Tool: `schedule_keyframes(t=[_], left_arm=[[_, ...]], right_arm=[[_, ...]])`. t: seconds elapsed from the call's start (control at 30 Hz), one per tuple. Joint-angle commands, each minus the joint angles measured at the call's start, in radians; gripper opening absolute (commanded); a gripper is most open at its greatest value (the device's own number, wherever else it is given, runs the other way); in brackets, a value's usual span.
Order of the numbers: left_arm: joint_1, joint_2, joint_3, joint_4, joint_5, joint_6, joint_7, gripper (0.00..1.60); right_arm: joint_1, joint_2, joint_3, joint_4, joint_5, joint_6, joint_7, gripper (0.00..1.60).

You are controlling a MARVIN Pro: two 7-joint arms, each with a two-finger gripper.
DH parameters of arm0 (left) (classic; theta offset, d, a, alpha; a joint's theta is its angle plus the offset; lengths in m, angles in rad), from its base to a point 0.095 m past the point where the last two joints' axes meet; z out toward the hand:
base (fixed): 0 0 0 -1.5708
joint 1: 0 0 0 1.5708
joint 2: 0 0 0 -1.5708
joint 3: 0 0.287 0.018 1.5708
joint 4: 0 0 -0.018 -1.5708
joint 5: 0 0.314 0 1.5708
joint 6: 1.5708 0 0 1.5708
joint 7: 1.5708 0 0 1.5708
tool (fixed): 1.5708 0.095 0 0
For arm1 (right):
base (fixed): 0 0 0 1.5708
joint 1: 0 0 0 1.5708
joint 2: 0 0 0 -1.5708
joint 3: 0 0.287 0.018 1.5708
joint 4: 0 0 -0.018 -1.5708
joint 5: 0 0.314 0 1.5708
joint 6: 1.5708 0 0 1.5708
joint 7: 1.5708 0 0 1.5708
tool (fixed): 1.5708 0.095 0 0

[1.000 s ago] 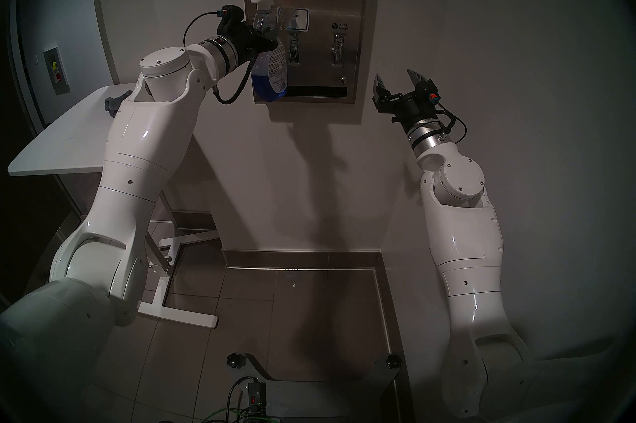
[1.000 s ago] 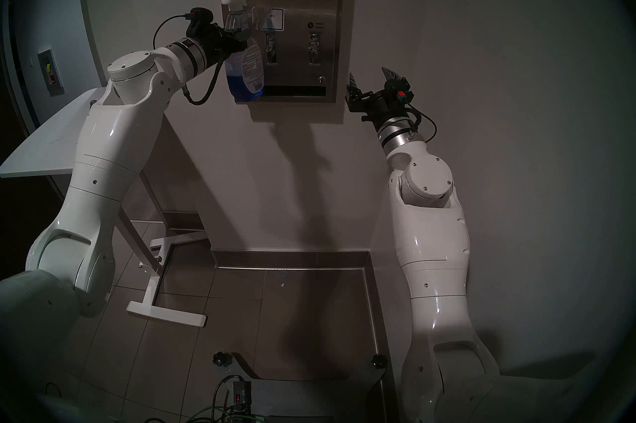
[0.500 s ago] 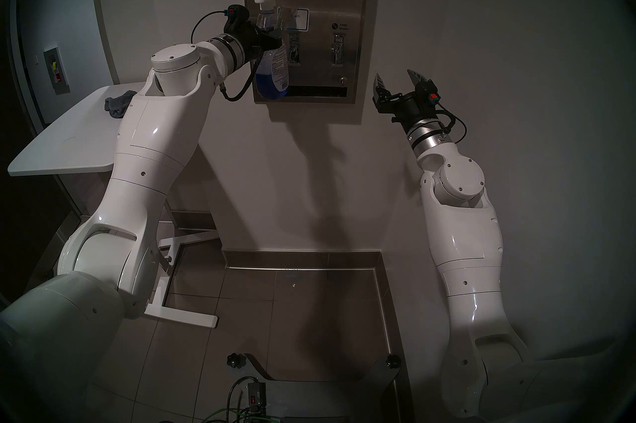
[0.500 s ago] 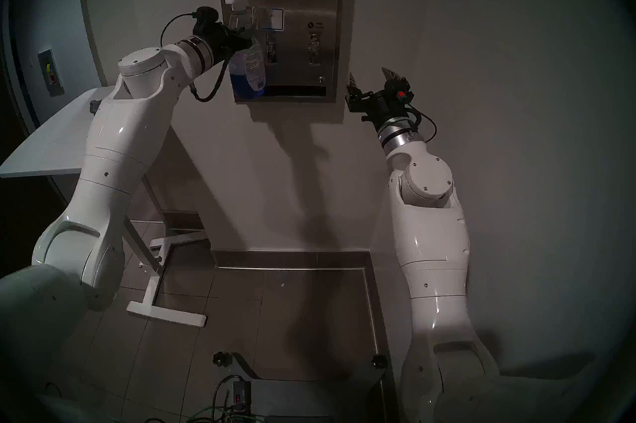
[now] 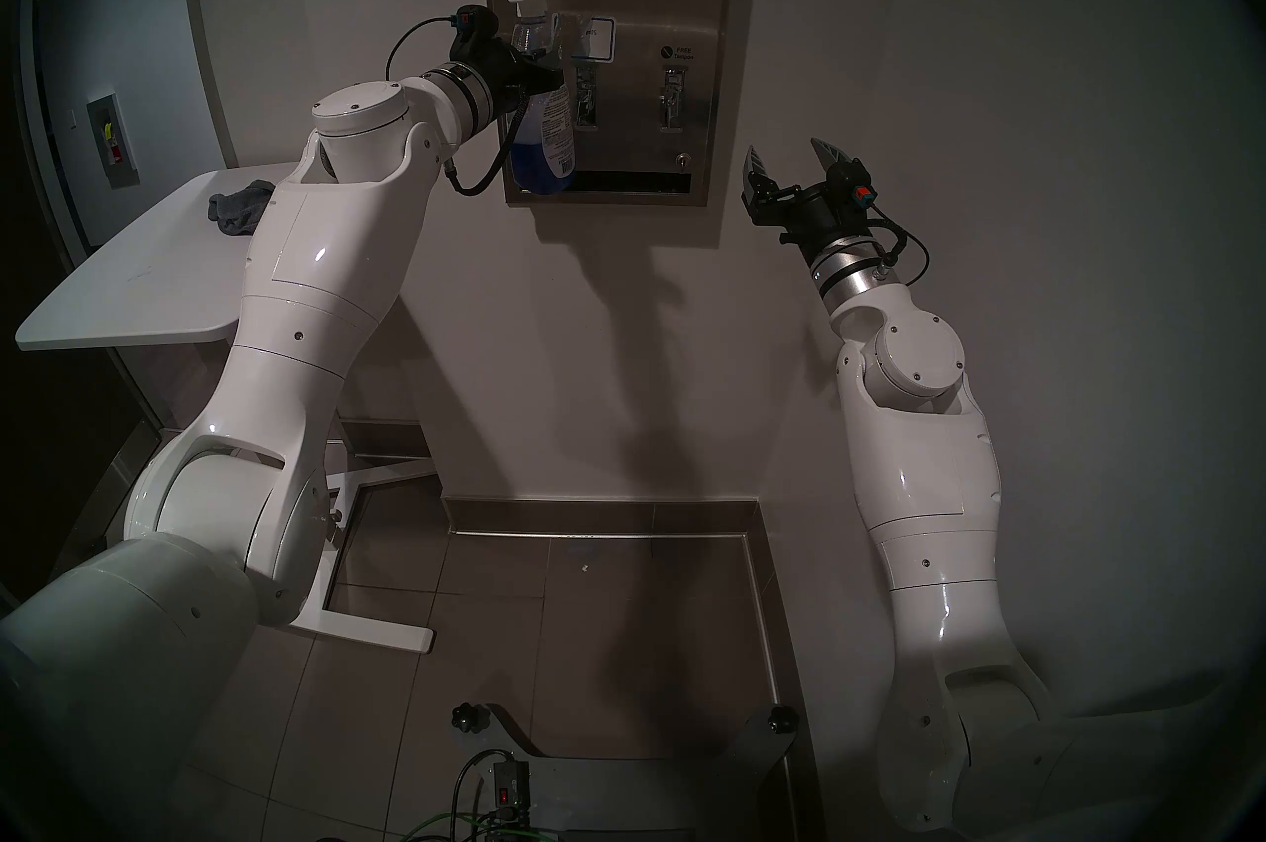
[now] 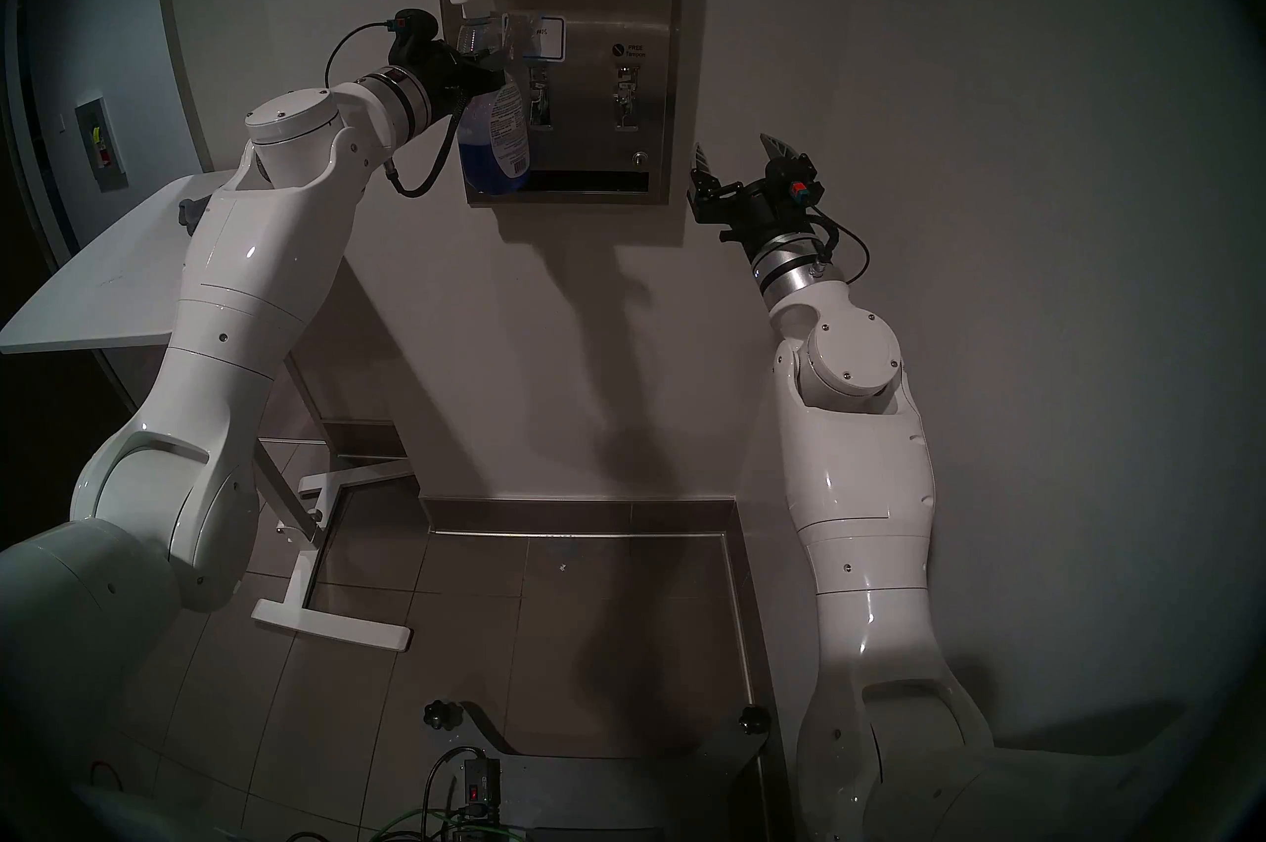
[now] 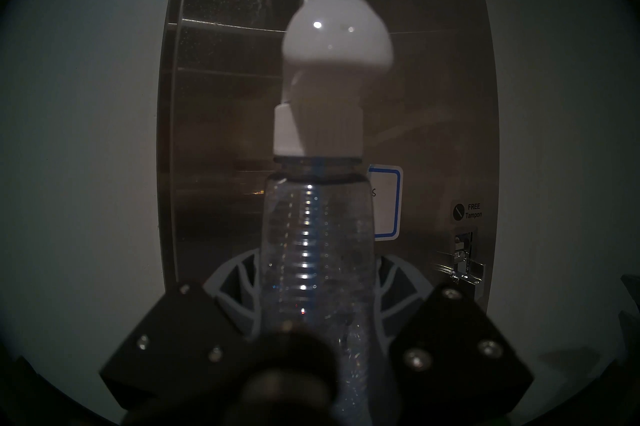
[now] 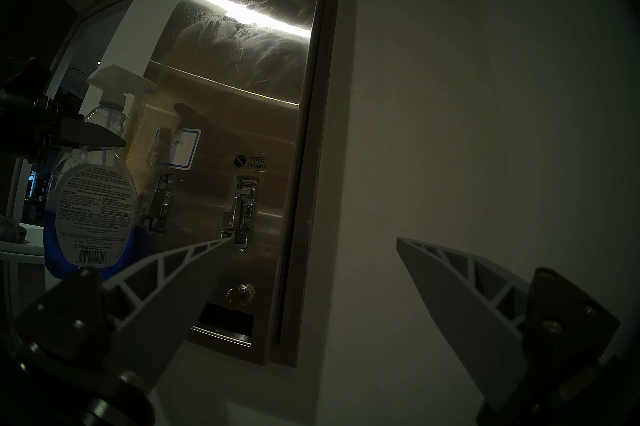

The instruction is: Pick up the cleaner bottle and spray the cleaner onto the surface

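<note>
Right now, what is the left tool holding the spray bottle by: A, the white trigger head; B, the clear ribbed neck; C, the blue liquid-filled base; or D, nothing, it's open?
B: the left tool is shut on the spray bottle at its clear ribbed neck, below the white trigger head.

The steel dispenser front (image 8: 242,144) fills the frame's centre, misted with droplets near its bright top. At left, the cleaner bottle (image 8: 91,203) hangs upright. Two grey fingers (image 8: 166,269) stand wide apart below.

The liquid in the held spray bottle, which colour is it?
Blue liquid; clearest in the right wrist view.
</note>
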Motion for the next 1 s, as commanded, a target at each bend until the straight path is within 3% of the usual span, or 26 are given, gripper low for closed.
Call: schedule_keyframes(t=[0.0,0.53,0.97], left_arm=[[-0.089,-0.009,-0.023,-0.034,-0.004,-0.032,-0.003,0.0],[-0.088,-0.011,-0.023,-0.032,-0.004,-0.028,-0.006,0.0],[-0.046,0.012,-0.031,-0.089,-0.003,0.013,-0.009,0.0]], right_arm=[[0.034,-0.003,-0.002,-0.036,0.001,-0.008,-0.001,1.6],[0.034,-0.005,0.0,-0.036,-0.001,-0.008,0.001,1.6],[0.034,-0.007,0.001,-0.037,-0.003,-0.007,0.002,1.6]])
